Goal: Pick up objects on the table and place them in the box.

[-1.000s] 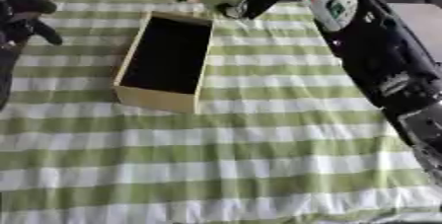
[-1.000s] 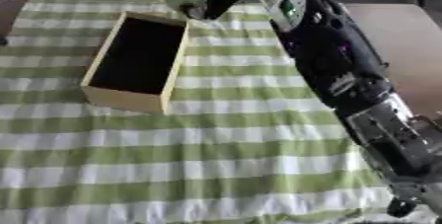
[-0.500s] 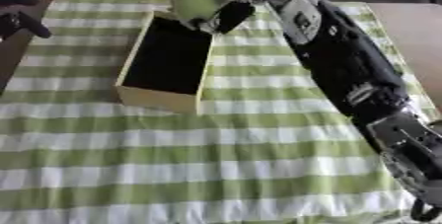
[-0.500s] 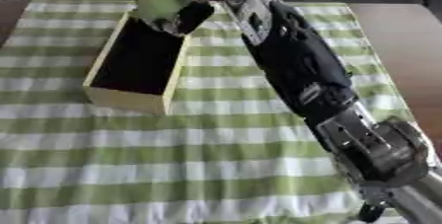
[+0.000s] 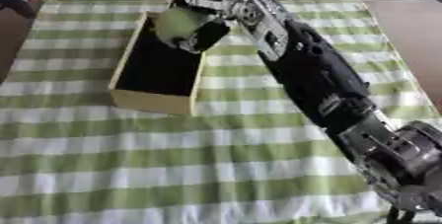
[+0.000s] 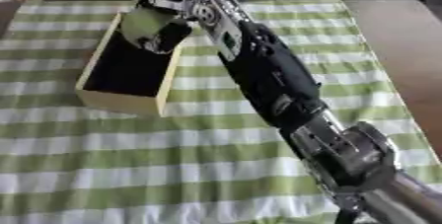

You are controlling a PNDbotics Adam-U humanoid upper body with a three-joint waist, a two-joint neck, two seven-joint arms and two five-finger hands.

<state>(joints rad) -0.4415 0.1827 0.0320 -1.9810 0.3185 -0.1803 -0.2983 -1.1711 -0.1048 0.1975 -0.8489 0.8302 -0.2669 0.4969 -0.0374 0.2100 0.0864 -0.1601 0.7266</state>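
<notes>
right hand point(image 5: 205, 29) has its fingers point(image 5: 214, 34) curled round a pale green ball point(image 5: 179, 22), holding it over the far end of the box point(image 5: 155, 101) on the striped bench point(image 5: 216, 159).

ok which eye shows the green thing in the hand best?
Left eye view: the green object sits clear over the box, with the right hand curled round its right side. Right eye view shows the same, nearer the picture's left edge.
</notes>
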